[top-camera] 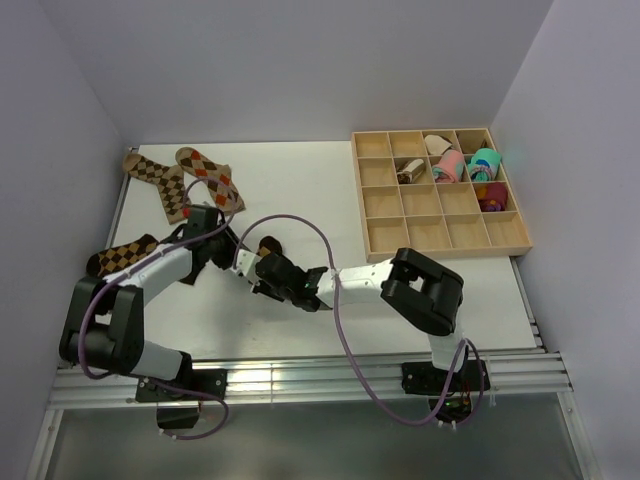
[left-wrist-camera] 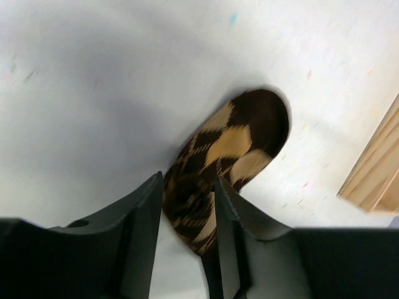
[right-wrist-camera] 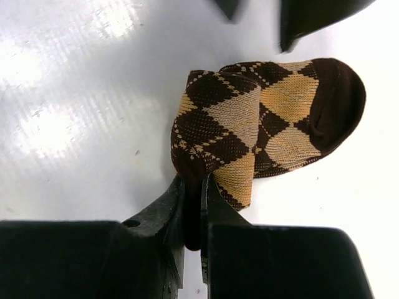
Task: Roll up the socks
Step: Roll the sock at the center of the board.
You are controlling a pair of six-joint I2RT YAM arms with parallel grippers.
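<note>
A dark brown sock with tan argyle diamonds lies on the white table, its cuff end folded over the foot. My right gripper is shut on the folded dark edge nearest it. In the left wrist view the same sock lies beyond the fingers of my left gripper, which hover above it with the jaws apart. From above, both grippers meet over this sock at the table's middle, the left gripper coming from the left and the right gripper from the right. Most of the sock is hidden under them there.
Two flat argyle socks lie at the back left and a third by the left arm. A wooden compartment tray stands at the right, holding pink and teal rolled bundles and a brownish one.
</note>
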